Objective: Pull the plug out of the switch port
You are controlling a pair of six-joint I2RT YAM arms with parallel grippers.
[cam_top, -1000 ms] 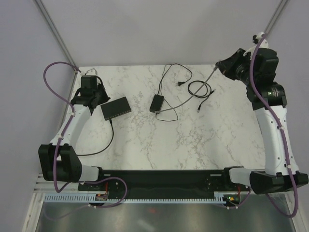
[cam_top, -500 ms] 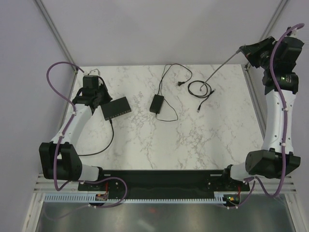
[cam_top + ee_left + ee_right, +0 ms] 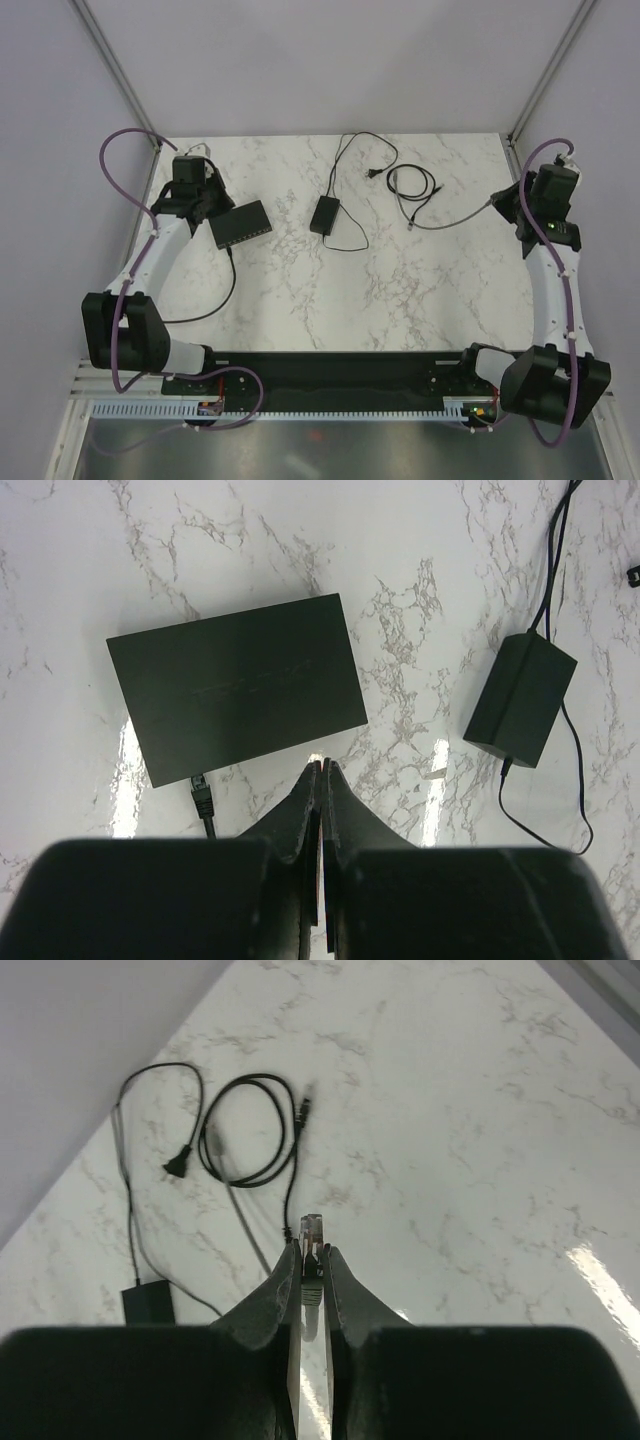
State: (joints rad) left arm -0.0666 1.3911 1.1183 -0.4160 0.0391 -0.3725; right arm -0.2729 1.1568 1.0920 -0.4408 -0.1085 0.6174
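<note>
The flat black rectangular switch (image 3: 238, 685) lies on the left part of the white marbled bench (image 3: 400, 300). One black-cabled connector (image 3: 203, 798) is still seated in its near edge. The left pincer (image 3: 318, 770) is pressed fully shut and holds nothing. Its tips hang well above that same near edge, and they do not touch the casing.

The right pincer (image 3: 312, 1250) is well apart from the switch, over by the bench's right edge. It is narrowed onto a small clear plastic plug (image 3: 312, 1228), which pokes out just past the fingertips. The plug's grey cable (image 3: 244, 1220) trails back toward the middle of the bench.

With the clear plastic plug out of the port and held in the air, the pull itself looks done, and the step in hand is carrying it clear. The next move probably calls for lowering the plug onto bare marble and opening up, with the slack kept off the switch.

The bench edge is close on the right, so setting down a little inward seems safer. The near-centre marble offers open room. The far middle holds the small black power brick (image 3: 520, 698) and a thin coiled black lead (image 3: 305, 1110)
</note>
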